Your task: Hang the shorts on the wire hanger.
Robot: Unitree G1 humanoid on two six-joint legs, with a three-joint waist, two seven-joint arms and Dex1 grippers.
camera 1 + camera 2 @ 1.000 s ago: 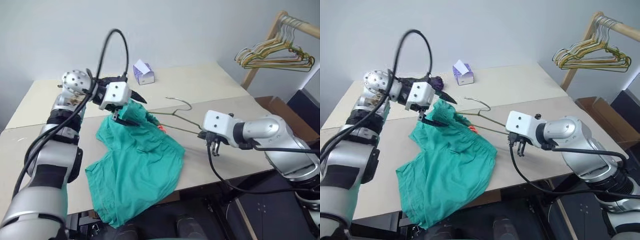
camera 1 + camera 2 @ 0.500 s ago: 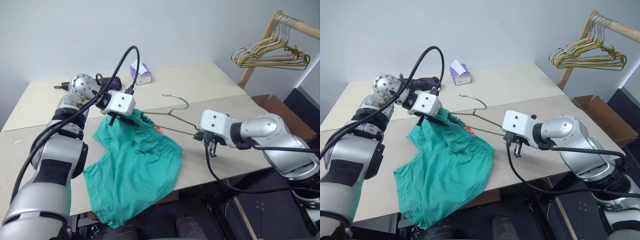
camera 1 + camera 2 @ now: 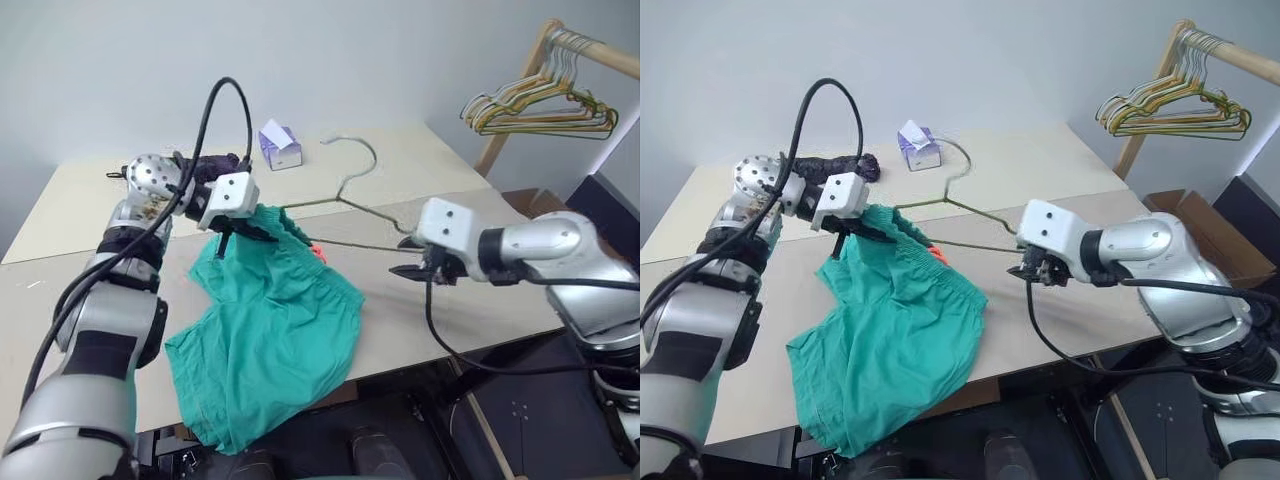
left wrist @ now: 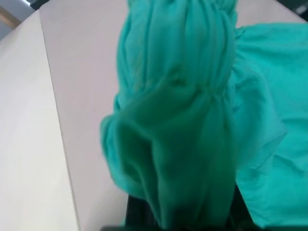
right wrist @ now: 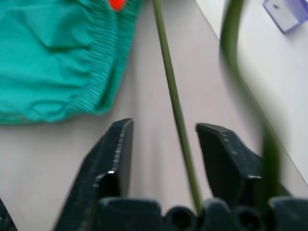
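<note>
The teal-green shorts (image 3: 270,330) lie spread on the table, their lower part hanging over the front edge. My left gripper (image 3: 245,228) is shut on the bunched waistband (image 4: 178,96) at the shorts' far end. The olive wire hanger (image 3: 355,170) is tilted, with its hook up over the back of the table and one shoulder at the waistband beside the orange tag (image 3: 318,253). My right gripper (image 5: 163,127) stands open, and the hanger's lower wire (image 5: 168,82) runs between its fingers.
A purple tissue box (image 3: 279,146) and a dark folded umbrella (image 3: 830,163) sit at the back of the table (image 3: 430,170). A bunch of pale hangers (image 3: 540,105) hangs on a wooden rail at the right, above a cardboard box (image 3: 545,205).
My left gripper has shut on the waistband. The right gripper's fingers have come apart around the wire and the hand has risen. The hanger's hook has swung up and back.
</note>
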